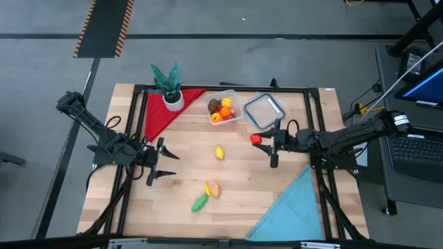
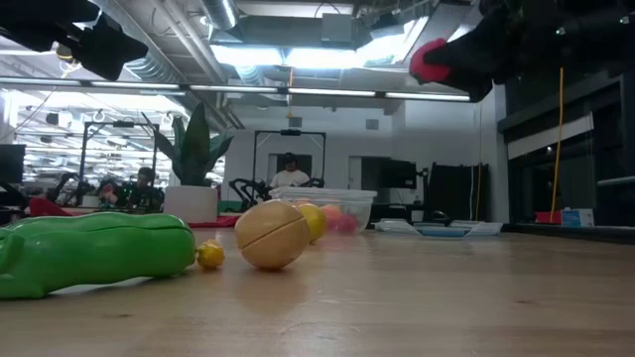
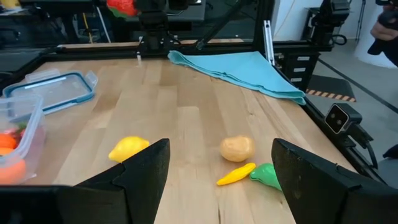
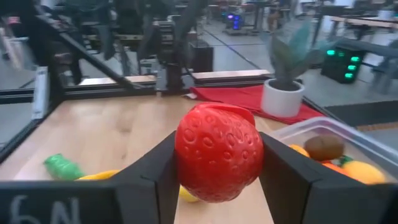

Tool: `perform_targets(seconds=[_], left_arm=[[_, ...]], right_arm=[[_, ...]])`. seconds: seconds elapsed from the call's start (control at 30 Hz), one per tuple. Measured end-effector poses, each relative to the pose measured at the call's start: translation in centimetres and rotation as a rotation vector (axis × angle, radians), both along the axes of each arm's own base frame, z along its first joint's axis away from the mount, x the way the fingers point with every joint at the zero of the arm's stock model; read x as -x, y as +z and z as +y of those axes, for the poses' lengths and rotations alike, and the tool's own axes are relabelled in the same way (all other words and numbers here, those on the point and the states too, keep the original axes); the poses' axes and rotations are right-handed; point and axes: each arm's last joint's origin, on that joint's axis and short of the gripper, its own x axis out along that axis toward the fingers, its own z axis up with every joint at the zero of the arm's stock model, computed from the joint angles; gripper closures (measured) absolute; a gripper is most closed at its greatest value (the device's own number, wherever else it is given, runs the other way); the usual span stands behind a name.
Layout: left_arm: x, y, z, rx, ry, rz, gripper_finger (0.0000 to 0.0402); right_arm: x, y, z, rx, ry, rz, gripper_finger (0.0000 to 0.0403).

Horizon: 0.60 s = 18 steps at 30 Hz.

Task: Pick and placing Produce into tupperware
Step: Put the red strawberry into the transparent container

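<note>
My right gripper (image 1: 259,140) is shut on a red toy strawberry (image 4: 217,152), held above the table right of centre, short of the clear tupperware (image 1: 225,108), which holds several orange, yellow and brown pieces. My left gripper (image 1: 169,164) is open above the table's left side, touching nothing. On the wood lie a yellow lemon (image 1: 219,153), a tan round piece (image 1: 215,190), a small yellow piece (image 1: 206,187) and a green vegetable (image 1: 199,203). In the low view the strawberry (image 2: 429,59) hangs high above the tabletop. My right gripper pinches the red strawberry by its two sides (image 4: 183,155) between its two fingers. The fingers lie level, coming from the table's right. The strawberry is lifted clear of the table and its rounded body bulges out past both fingers (image 4: 283,168).
A flat clear lid with a blue rim (image 1: 264,111) lies right of the tupperware. A potted plant (image 1: 169,88) stands on a red cloth (image 1: 160,111) at the far left. A blue cloth (image 1: 294,207) covers the near right corner. A black frame (image 1: 221,88) edges the table.
</note>
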Motion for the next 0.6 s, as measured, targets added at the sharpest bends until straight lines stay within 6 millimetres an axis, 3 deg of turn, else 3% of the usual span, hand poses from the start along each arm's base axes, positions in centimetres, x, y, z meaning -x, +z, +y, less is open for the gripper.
perform_targets(seconds=[0.33,0.6], left_arm=[[0.0,0.0,0.0,0.000,0.003,-0.001,0.0129],[0.0,0.0,0.0,0.000,0.003,-0.001,0.0129]], right_arm=[[0.1,0.0,-1.1,0.022,-0.243,0.000,0.0224],[0.2,0.0,-1.3,0.028,-0.333,0.000,0.0224]])
